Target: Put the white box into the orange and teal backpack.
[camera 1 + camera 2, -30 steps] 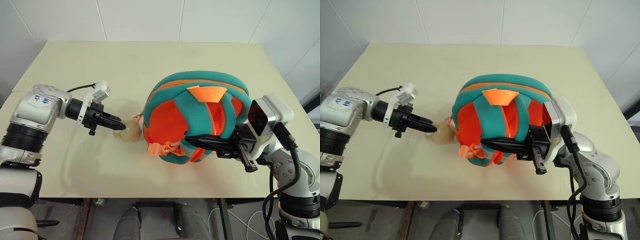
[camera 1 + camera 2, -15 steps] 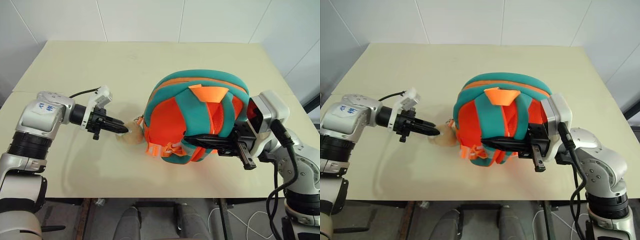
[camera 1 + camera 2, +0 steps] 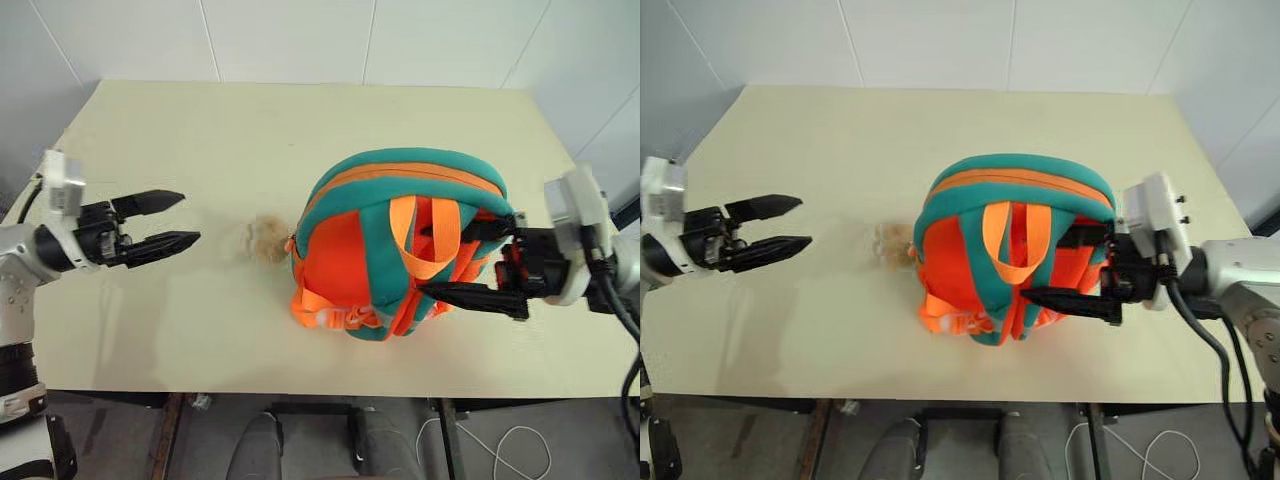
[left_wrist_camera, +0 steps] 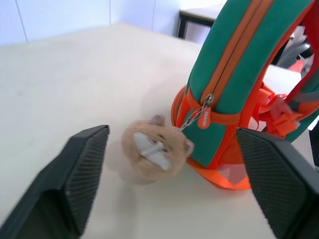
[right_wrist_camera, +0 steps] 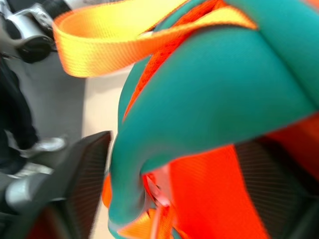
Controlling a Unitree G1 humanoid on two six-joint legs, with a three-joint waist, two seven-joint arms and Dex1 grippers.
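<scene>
The orange and teal backpack (image 3: 365,250) stands on the table, its straps facing me and an orange webbing loop (image 3: 415,240) hanging over them. Its zipper (image 4: 234,59) looks closed. A beige plush animal charm (image 3: 265,240) lies on the table just left of it, chained to the zipper pull (image 4: 203,102). My left gripper (image 3: 190,217) is open and empty, well left of the charm. My right gripper (image 3: 425,262) is open at the backpack's right side, with a teal strap (image 5: 209,104) between its fingers. The white box is out of view.
The beige table (image 3: 200,130) has bare surface behind and to the left of the backpack. Its front edge (image 3: 300,390) runs close below the backpack, with floor beneath. White walls stand behind the far edge.
Both grippers have opened. The left one pulled back to the left, away from the charm. The right one let go of the straps and drew right; the backpack settled.
</scene>
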